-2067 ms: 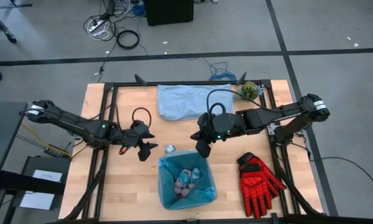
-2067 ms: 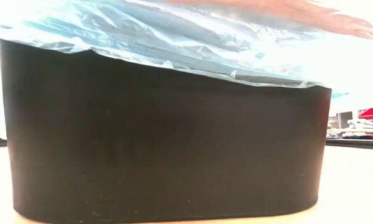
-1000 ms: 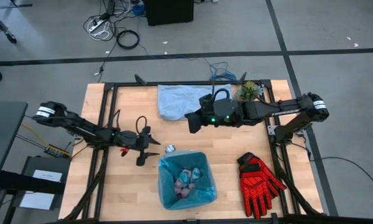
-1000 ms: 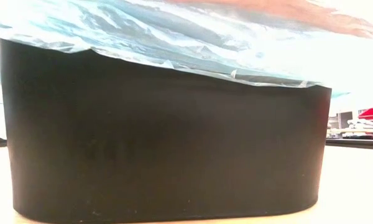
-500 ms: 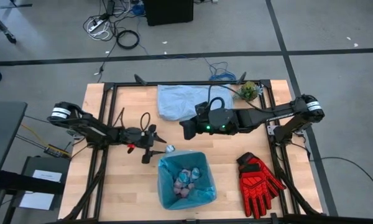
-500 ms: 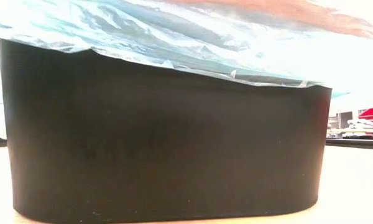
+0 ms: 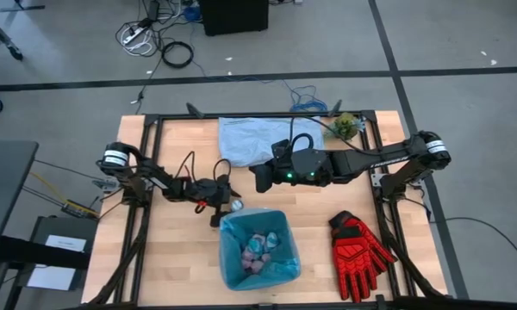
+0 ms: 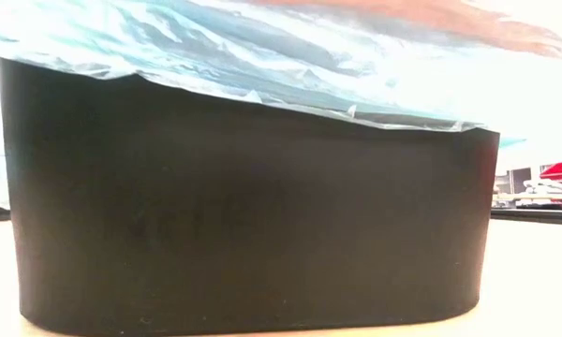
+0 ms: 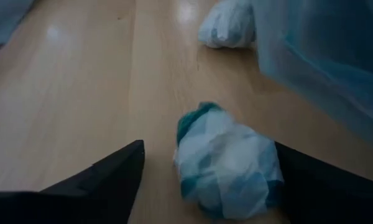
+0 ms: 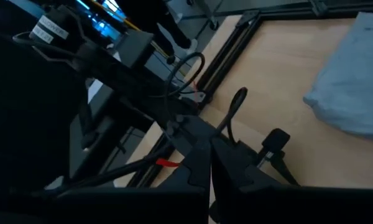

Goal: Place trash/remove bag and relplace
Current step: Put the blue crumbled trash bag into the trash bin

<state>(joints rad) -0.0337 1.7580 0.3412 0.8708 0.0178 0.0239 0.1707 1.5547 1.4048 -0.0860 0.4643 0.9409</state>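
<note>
Your bag (image 7: 258, 251) lines the black bin (image 8: 248, 201) at the table's (image 7: 177, 254) front middle, its cyan rim folded over the bin's top edge. Inside it you can see a heap of wads (image 7: 258, 248), pink, pale blue and white. Two wads remain outside: a blue-white wad (image 9: 229, 160) lies on the wood between the left gripper's (image 7: 221, 209) spread, released fingers (image 9: 105, 174), not yet pinched, and a white wad (image 9: 229, 23) lies just beyond it against the bag's side. That gripper sits low at the bin's back-left corner. Your right gripper (image 7: 263, 177) hangs above the table behind the bin, near the grey-blue bag (image 7: 254, 138) lying flat at the back; its fingers look clenched together. Red gloves (image 7: 359, 251) lie right of the bin.
</note>
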